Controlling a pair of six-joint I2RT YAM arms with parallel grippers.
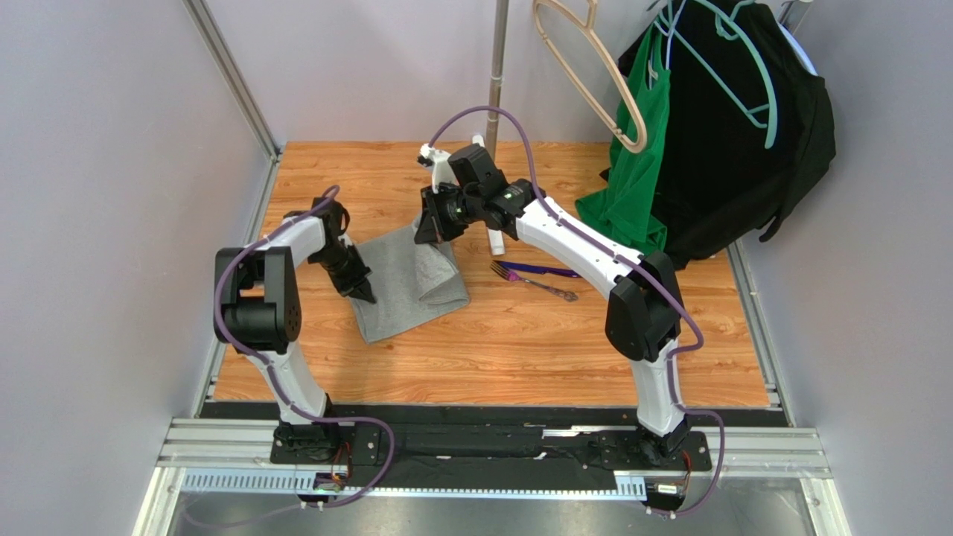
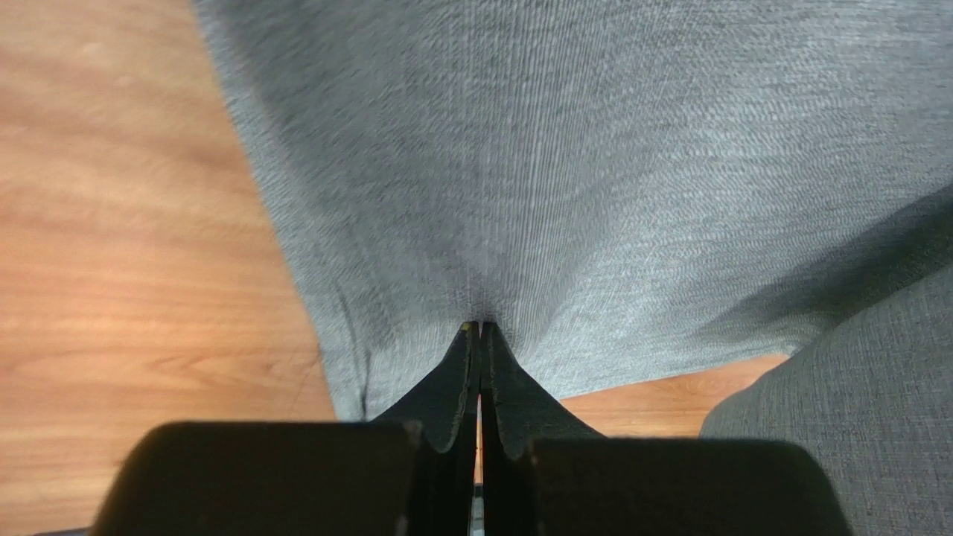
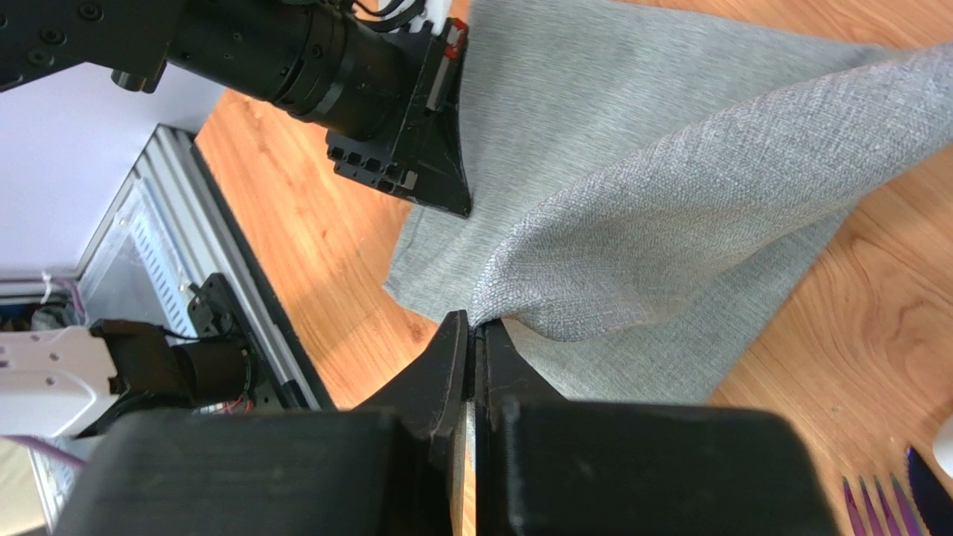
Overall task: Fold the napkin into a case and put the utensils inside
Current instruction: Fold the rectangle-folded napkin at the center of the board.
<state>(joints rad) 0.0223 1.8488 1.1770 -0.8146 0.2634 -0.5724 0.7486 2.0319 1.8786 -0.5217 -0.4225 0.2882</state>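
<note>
Wood table (image 1: 503, 346); left gripper (image 2: 481, 331), right gripper (image 3: 474, 326) pinch napkin (image 1: 405, 299).

Utensils (image 1: 538, 279) right of napkin (image 1: 398, 302)

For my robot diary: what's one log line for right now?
stage: napkin fold | left gripper: shut on napkin edge | right gripper: shut on raised fold | fork: on table

We're looking at a robotics lab cell: a left arm (image 1: 285, 240) and a right arm (image 1: 582, 251) bolted to an aluminium rail (image 1: 492, 452) at the edge of a wood-look table (image 1: 503, 357), purple cables (image 1: 470, 112) looping off them. Bare grey walls (image 1: 101, 168) box it in, and hangers (image 1: 582, 77) with garments (image 1: 738, 156) dangle from a pole (image 1: 498, 56) at the back.
</note>
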